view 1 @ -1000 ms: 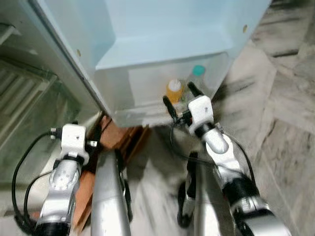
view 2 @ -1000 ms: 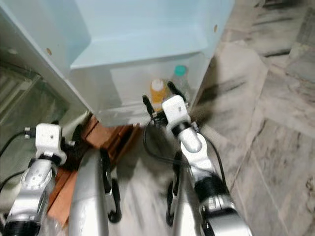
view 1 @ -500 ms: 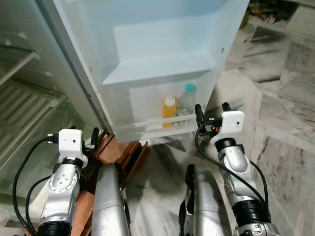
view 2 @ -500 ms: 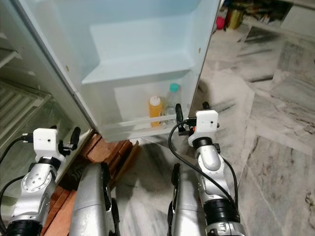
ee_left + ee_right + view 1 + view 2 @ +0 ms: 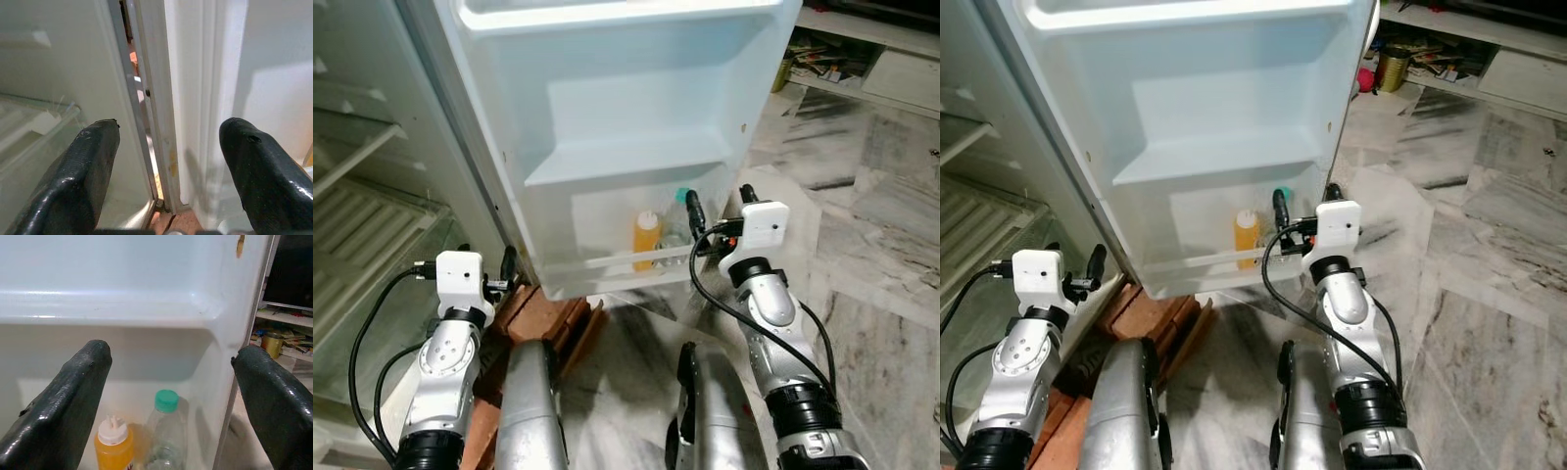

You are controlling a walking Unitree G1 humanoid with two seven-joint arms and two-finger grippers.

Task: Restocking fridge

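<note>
**Fridge door open; two bottles in lowest door bin; both grippers empty**

Fridge (image 5: 372, 147): cabinet stands open at the robot's left, wire shelves visible inside. The door (image 5: 636, 98) is swung wide and faces the robot, upper bins bare as far as seen.

Floor (image 5: 891, 245): marble, with a brick-coloured block (image 5: 543, 313) lying at the foot of the fridge.

Door bin (image 5: 607, 259): lowest compartment, behind a translucent rail. It holds the stock: a clear bottle (image 5: 166, 431) with a teal cap and an orange bottle (image 5: 113, 448) with a white nozzle cap, both upright, just beside each other, the clear one nearer the door's outer edge.

Right gripper (image 5: 715, 206): raised in front of the bin, just beside the clear bottle, fingers (image 5: 68, 396) spread wide and holding nothing.

Left gripper (image 5: 166, 161): low, near the hinge side of the fridge, fingers parted, empty.

Handling judgement: both bottles look like light plastic. The clear one appears thin-walled and may dent or slip under a hard squeeze; take it at mid-body, below the cap. The orange bottle seems stiffer; grip its straight body, not the nozzle. The rail will likely require a lift up before drawing out.
</note>
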